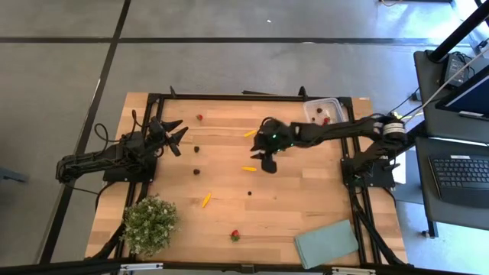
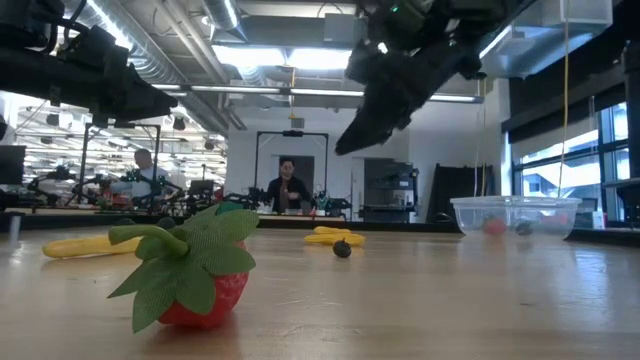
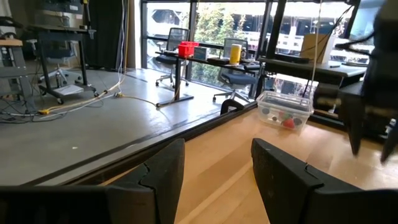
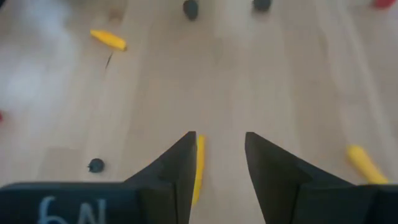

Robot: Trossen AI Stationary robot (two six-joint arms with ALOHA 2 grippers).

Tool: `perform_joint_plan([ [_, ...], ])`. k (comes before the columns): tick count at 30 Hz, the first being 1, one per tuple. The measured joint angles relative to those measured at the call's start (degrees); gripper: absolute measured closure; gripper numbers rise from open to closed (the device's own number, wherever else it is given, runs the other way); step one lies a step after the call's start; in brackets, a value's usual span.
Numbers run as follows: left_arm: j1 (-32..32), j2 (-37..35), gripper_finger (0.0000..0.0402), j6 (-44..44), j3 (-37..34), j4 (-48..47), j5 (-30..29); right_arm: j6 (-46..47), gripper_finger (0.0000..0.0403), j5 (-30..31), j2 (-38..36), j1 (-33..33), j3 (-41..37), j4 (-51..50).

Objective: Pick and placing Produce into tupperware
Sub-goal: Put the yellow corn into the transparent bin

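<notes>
High view: the tupperware [image 1: 322,111], clear and lidless, sits at the table's [image 1: 306,206] far edge on the right arm's side. Inside it a red piece [image 1: 326,120] and a dark piece [image 1: 317,112] show; the low view confirms one reddish and one dark item behind its wall [image 2: 515,215], and the left wrist view shows a red piece plus a couple of dark ones, exact count unclear.

Right gripper [image 1: 267,163] is stretched over mid-table, raised off the wood, just beside a yellow sliver [image 1: 249,169]. Right wrist view: the jaws stand partly open with wood and a yellow sliver showing in the gap and nothing held; the yellow sliver [image 4: 198,168] lies below, partly hidden behind one finger [image 4: 177,165], so contact cannot be told.

Left gripper [image 1: 175,134] waits near the table's left far corner, lifted. Left wrist view: its fingers [image 3: 163,171] are parted about halfway, nothing between them.

Loose produce on the wood:
- strawberry [image 1: 199,118] near the far edge, close to the left gripper
- two dark berries [image 1: 196,150] in left-centre, one nearer than the other
- another yellow sliver at mid-far [image 1: 250,133]
- orange sliver [image 1: 205,199] toward the near side
- dark berry [image 1: 250,193] in the middle
- strawberry with green leaves [image 1: 235,235] near the front edge, looming in the low view [image 2: 195,275]

Bushy green plant [image 1: 149,223] stands at the near left corner; a flat grey-green rectangle [image 1: 327,243] lies at the near right.
</notes>
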Motion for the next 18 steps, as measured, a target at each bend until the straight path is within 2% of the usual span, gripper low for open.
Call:
perform_joint_plan([
  [9,0.0,0.0,0.0223,-0.12,0.0,0.0,0.01,-0.03,0.0263,2.25,9.61,3.11,0.0,1.81],
  [18,-0.02,0.0,0.0223,-0.12,0.0,-0.02,0.01,1.62,0.0263,2.24,10.55,3.44,0.0,3.15],
])
